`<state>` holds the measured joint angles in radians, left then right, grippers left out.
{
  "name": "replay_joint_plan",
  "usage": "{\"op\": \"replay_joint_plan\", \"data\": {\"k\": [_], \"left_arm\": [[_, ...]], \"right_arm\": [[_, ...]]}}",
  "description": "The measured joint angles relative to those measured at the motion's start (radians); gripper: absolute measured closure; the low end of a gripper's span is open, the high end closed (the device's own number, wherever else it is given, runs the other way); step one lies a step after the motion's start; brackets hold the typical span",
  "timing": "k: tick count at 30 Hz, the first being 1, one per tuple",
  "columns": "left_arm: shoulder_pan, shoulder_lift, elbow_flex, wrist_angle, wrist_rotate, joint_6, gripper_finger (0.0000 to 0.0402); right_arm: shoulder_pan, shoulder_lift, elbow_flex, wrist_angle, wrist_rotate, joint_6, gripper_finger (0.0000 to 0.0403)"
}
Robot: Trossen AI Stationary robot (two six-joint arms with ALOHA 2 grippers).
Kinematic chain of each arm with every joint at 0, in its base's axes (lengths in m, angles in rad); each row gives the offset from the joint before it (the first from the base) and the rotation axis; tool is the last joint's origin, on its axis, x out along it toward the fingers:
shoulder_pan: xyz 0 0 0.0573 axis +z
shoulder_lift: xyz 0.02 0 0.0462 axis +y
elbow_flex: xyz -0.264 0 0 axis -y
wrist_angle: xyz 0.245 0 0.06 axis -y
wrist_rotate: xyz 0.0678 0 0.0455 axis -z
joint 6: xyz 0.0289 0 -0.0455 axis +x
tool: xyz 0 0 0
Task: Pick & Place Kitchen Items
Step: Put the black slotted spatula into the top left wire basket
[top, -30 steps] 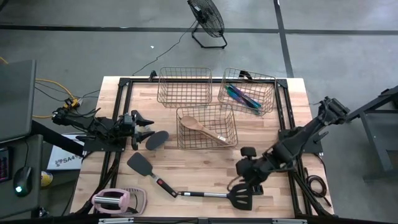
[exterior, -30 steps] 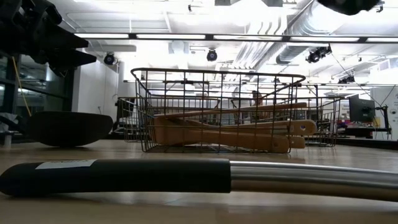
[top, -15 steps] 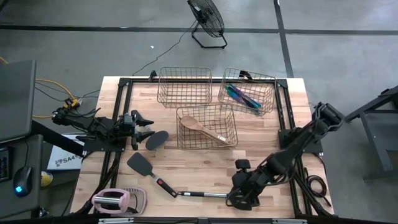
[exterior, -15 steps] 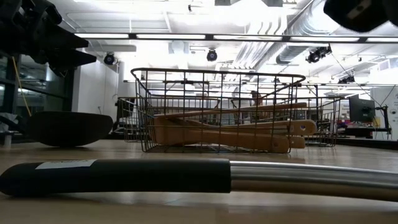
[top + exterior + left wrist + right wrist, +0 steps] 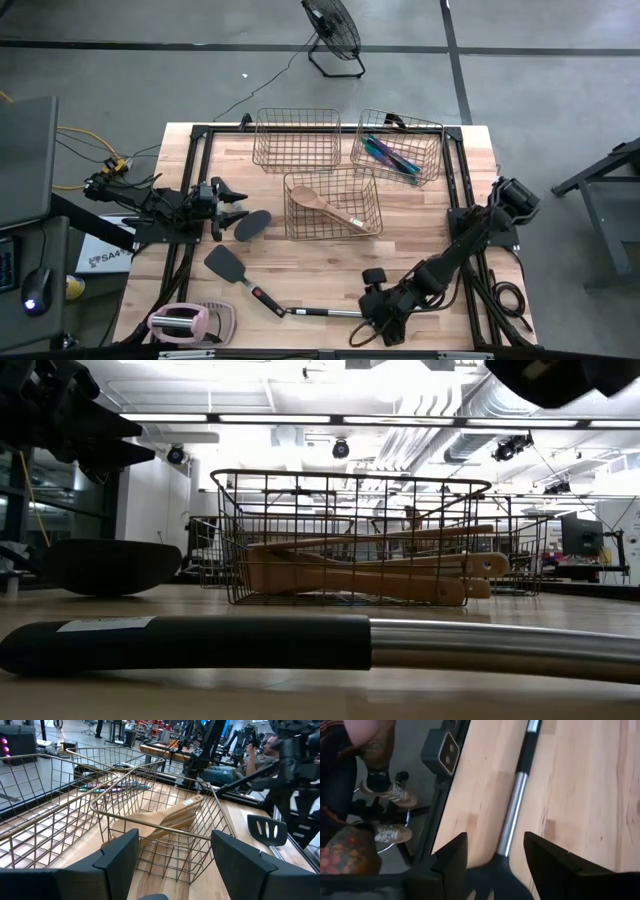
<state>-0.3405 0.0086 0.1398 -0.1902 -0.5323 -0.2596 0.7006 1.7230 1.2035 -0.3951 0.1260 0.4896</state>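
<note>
Kitchen utensils on the bench and in the wire baskets

A black spoon (image 5: 252, 225) lies at the left. A black spatula (image 5: 231, 269) with a red-tipped handle lies flat near the front. A steel-handled black slotted spatula (image 5: 512, 807) lies along the front edge, its head under the right arm. Pale wooden spoons (image 5: 333, 208) lie slantwise in the middle basket; thin purple-teal pieces (image 5: 392, 156) rest in the back right basket.
</note>
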Motion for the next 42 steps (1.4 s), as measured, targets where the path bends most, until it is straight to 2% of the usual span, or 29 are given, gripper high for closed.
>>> {"op": "replay_joint_plan", "data": {"k": [7,12,22,33,42], "left_arm": [[0.0,0.0,0.0,0.0,0.0,0.0,0.0158],[0.0,0.0,0.0,0.0,0.0,0.0,0.0158],[0.0,0.0,0.0,0.0,0.0,0.0,0.0158],[0.0,0.0,0.0,0.0,0.0,0.0,0.0158],[0.0,0.0,0.0,0.0,0.0,0.0,0.0158]], "right_arm": [[-0.02,0.091,0.08,-0.017,-0.017,0.013,0.0187],[-0.036,0.133,0.098,-0.02,-0.069,0.085,0.019],[-0.041,0.211,0.1,-0.018,-0.074,0.056,0.0192],[-0.04,0.266,0.101,-0.008,0.017,0.064,0.0192],[-0.03,0.308,0.101,0.003,0.034,0.06,0.0192]]}}
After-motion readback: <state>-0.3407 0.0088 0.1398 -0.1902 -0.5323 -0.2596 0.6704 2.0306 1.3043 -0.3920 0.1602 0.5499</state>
